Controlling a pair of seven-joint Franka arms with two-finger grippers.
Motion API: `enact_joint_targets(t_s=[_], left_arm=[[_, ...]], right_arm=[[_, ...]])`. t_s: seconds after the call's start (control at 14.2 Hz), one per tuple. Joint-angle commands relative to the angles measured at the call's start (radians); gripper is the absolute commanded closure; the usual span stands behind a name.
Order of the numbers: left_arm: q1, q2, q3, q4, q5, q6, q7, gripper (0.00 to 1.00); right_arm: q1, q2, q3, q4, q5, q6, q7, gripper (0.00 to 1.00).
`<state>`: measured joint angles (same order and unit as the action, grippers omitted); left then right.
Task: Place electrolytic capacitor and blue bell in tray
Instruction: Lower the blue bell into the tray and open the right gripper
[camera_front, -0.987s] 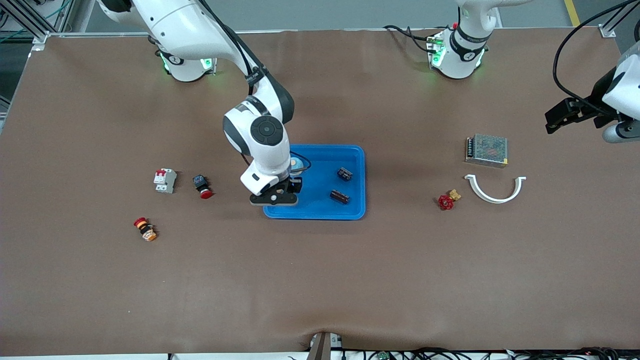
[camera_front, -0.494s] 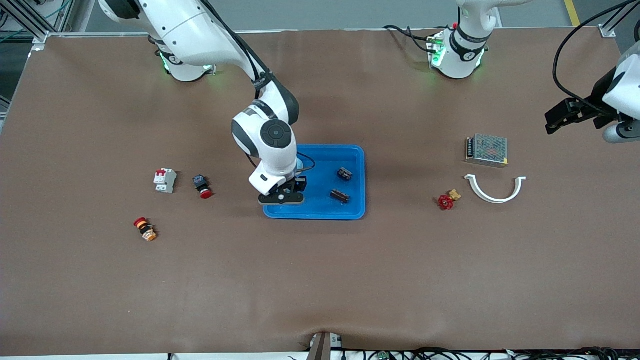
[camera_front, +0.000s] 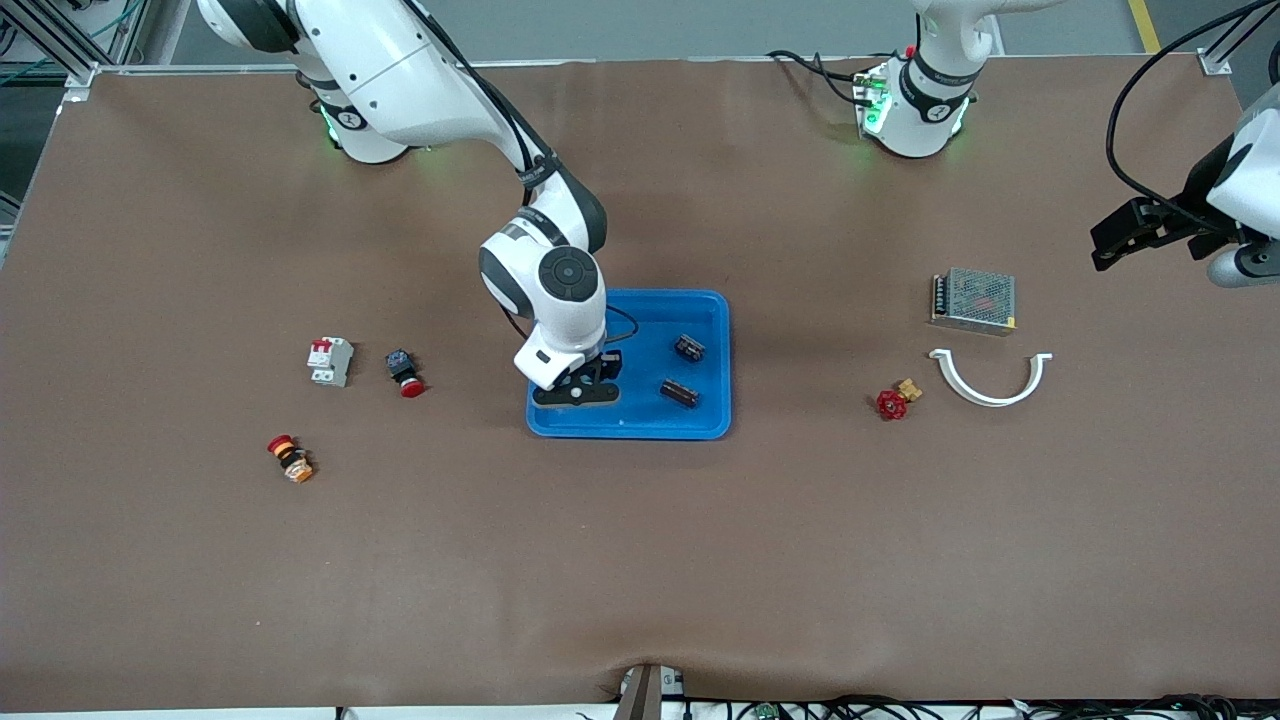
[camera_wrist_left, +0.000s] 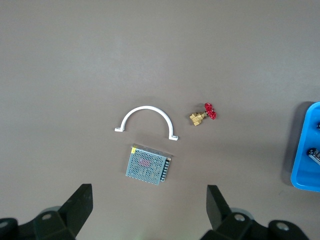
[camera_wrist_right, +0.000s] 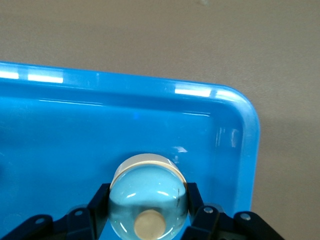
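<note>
The big blue tray (camera_front: 700, 420) sits in the middle of the worktop, and two dark capacitors (camera_front: 679, 392) already lie inside it, toward the left arm's end. The right tool (camera_front: 578, 392) hangs low over the tray's corner at the right arm's end, pinched shut on the round blue bell (camera_wrist_right: 148, 196), so I think the bell only has to go straight down. The left tool (camera_wrist_left: 150, 212) waits wide open and empty, high over the worktop at the left arm's end, well apart from the tray.

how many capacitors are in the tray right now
2. One capacitor lies in the tray toward the left arm's end; the other capacitor is beside it, nearer the front camera. The right arm covers part of the tray, so another may be hidden.
</note>
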<state>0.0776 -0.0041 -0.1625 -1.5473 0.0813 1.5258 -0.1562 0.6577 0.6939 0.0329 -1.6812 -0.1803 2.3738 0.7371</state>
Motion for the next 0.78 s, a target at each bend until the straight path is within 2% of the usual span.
enact_joint_targets(t_s=[0.0, 0.35, 0.49, 0.56, 0.63, 0.71], left_arm=[[0.005, -0.01, 0.001, -0.007, -0.025, 0.01, 0.027, 0.0], [0.007, -0.01, 0.003, -0.007, -0.023, 0.011, 0.027, 0.0], [0.007, -0.01, 0.003, -0.008, -0.025, 0.016, 0.027, 0.0], [0.007, -0.01, 0.003, -0.008, -0.025, 0.016, 0.027, 0.0], [0.008, -0.01, 0.003, -0.008, -0.025, 0.014, 0.027, 0.0], [0.014, -0.011, 0.001, -0.008, -0.025, 0.014, 0.027, 0.0]], right_arm=[[0.006, 0.003, -0.004, -0.022, -0.028, 0.036, 0.012, 0.59], [0.013, 0.007, -0.004, -0.022, -0.03, 0.041, 0.012, 0.58], [0.013, 0.009, -0.004, -0.022, -0.028, 0.048, 0.015, 0.5], [0.013, 0.01, -0.004, -0.022, -0.028, 0.053, 0.019, 0.4], [0.011, 0.009, -0.002, -0.022, -0.028, 0.051, 0.021, 0.26], [0.011, 0.009, -0.004, -0.022, -0.028, 0.051, 0.021, 0.03]])
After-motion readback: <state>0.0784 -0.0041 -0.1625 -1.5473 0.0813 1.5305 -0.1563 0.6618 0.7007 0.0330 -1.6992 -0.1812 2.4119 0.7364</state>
